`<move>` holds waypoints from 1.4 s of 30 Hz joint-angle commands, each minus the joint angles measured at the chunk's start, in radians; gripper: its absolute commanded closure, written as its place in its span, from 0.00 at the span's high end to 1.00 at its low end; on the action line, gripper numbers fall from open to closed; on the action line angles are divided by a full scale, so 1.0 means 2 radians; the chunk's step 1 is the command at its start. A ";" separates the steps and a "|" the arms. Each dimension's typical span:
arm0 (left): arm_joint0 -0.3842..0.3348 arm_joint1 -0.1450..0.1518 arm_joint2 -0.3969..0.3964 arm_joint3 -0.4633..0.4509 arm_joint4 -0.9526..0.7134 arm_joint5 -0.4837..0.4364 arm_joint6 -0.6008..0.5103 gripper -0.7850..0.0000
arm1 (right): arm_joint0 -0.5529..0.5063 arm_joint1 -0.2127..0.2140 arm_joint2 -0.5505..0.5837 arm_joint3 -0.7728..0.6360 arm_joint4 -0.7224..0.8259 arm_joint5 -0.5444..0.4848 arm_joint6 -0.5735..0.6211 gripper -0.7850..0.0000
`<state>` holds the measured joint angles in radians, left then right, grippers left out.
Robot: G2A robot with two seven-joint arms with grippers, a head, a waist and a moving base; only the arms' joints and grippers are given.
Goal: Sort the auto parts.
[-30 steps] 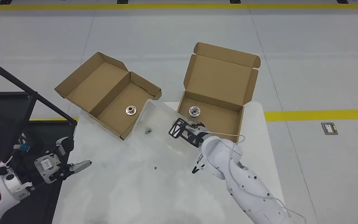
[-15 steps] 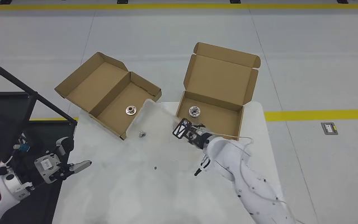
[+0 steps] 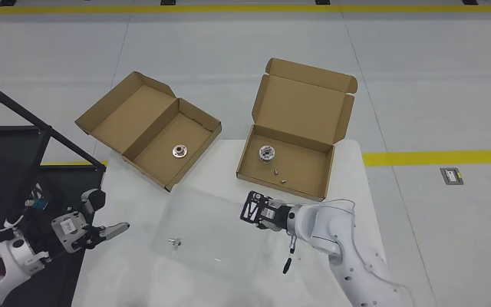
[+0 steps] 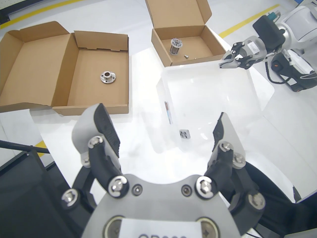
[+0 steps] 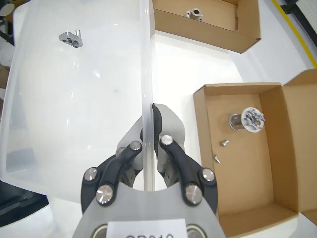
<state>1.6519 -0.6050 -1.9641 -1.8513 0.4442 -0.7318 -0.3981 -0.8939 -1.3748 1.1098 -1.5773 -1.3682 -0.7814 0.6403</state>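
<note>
The small metal bracket [image 5: 70,39] lies in the clear bin [image 5: 146,50], in the corner far from the right tool [image 5: 148,115], which is clamped on the bin's near rim. The left tool [image 4: 161,115], spread wide and empty, hangs well away from the bracket. Hold the rim steady and level so the bracket does not slide before picking.

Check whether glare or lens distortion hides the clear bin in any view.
Top view: clear bin nearly blends into the white table, faint edges only. Left wrist view: wide-angle bending, bin walls show by highlights. Right wrist view: rim plain in the right claw.
</note>
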 commanded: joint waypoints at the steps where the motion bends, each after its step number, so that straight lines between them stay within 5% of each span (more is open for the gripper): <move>1: -0.001 0.000 0.001 -0.002 -0.002 -0.017 -0.012 1.00 | 0.001 0.002 0.000 0.009 0.004 -0.013 -0.003 0.00; 9: -0.009 0.009 0.018 -0.012 -0.014 -0.098 -0.098 1.00 | 0.019 0.004 -0.017 0.058 0.004 -0.052 -0.027 0.00; 20: -0.030 0.019 0.062 -0.040 -0.036 -0.102 -0.174 1.00 | 0.046 0.005 -0.036 0.109 -0.012 -0.051 -0.063 0.02; 21: -0.031 0.019 0.065 -0.043 -0.036 -0.100 -0.178 1.00 | 0.047 0.006 -0.036 0.110 -0.012 -0.052 -0.067 0.30; 23: -0.034 0.020 0.070 -0.048 -0.038 -0.095 -0.185 1.00 | 0.047 0.007 -0.036 0.112 -0.014 -0.053 -0.072 0.45; 31: -0.047 0.023 0.087 -0.063 -0.042 -0.077 -0.199 1.00 | 0.038 0.015 -0.025 0.107 -0.024 -0.056 -0.091 0.61; 33: -0.050 0.024 0.091 -0.065 -0.041 -0.073 -0.204 1.00 | 0.034 0.017 -0.021 0.101 -0.027 -0.056 -0.099 0.71; 36: -0.054 0.025 0.102 -0.072 -0.038 -0.075 -0.222 1.00 | 0.017 0.023 -0.006 0.074 -0.036 -0.055 -0.117 0.71; 40: -0.066 0.029 0.116 -0.086 -0.036 -0.083 -0.254 1.00 | -0.032 0.036 0.030 -0.008 -0.062 -0.049 -0.166 0.84; 41: -0.071 0.030 0.118 -0.091 -0.033 -0.081 -0.262 1.00 | -0.048 0.039 0.040 -0.031 -0.072 -0.047 -0.181 1.00; 42: -0.078 0.031 0.121 -0.096 -0.032 -0.075 -0.266 1.00 | -0.064 0.042 0.051 -0.053 -0.081 -0.043 -0.196 1.00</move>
<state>1.5112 -0.5447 -1.7283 -2.0324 0.3763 -0.8948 -0.9183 -0.9826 -1.2974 1.1854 -1.6242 -1.5077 -0.8747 0.2866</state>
